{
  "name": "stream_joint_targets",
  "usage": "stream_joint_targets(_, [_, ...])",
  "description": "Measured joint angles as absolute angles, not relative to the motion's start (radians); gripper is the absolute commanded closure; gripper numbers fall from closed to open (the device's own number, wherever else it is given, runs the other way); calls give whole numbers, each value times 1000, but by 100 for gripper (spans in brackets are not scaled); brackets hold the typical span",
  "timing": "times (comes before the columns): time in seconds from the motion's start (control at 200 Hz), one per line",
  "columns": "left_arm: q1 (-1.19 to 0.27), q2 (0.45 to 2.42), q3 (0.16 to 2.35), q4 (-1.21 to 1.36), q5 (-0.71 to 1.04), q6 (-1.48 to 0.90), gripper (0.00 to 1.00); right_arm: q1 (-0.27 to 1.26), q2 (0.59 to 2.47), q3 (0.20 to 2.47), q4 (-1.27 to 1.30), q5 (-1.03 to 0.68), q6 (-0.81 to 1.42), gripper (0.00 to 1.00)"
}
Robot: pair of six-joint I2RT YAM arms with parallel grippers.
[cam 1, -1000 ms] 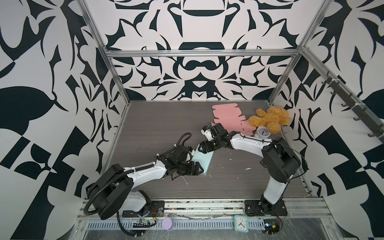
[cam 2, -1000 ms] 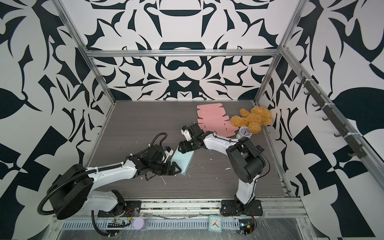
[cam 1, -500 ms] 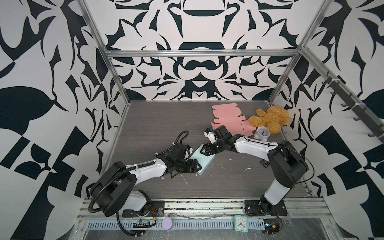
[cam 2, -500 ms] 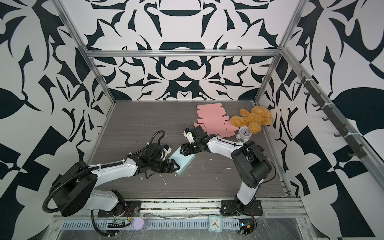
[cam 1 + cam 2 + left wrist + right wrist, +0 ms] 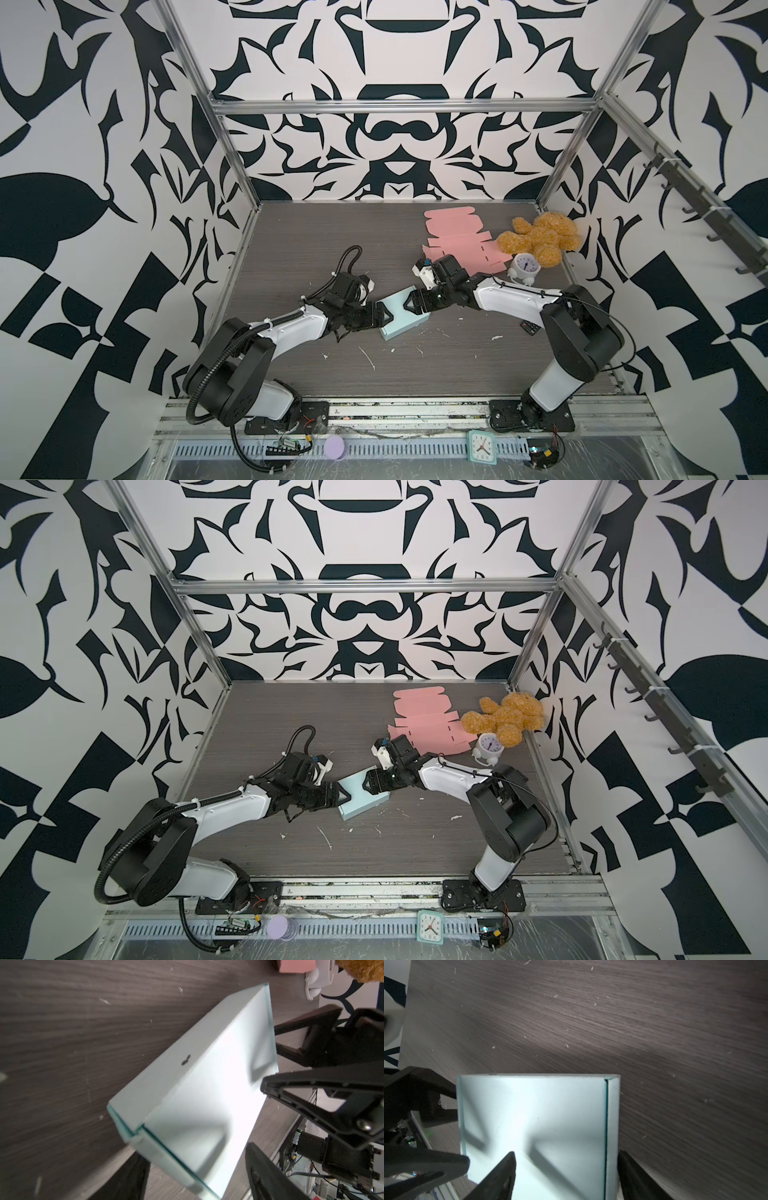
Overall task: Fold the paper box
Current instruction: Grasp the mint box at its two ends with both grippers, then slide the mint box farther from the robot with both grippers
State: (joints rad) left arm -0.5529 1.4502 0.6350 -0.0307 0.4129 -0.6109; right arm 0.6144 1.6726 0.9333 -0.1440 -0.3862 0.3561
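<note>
At the left gripper (image 5: 386,319): jaws astride one short end of the pale blue box (image 5: 405,326), close to both walls; clamped or not, impossible to tell. At the right gripper (image 5: 408,306): spread wide, one finger over the lid, the other just beside the side wall. Box closed, mid-table, between both. Probably the last step: seating the lid. Next, pressing along the dark seam (image 5: 606,1126) without denting the wall. Bare table (image 5: 311,249) leftward and in front; pink blank (image 5: 457,241) well apart behind.
</note>
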Motion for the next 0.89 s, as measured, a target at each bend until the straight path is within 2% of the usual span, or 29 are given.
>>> stream_joint_targets(0.245, [-495,1502,725,-68,403,-544,27,611,1728,973,-138,-395,372,22])
stream_joint_targets(0.895, [-315,1704,930,-93,386,-443,29,604,1975,1259,-105,-401,421,22])
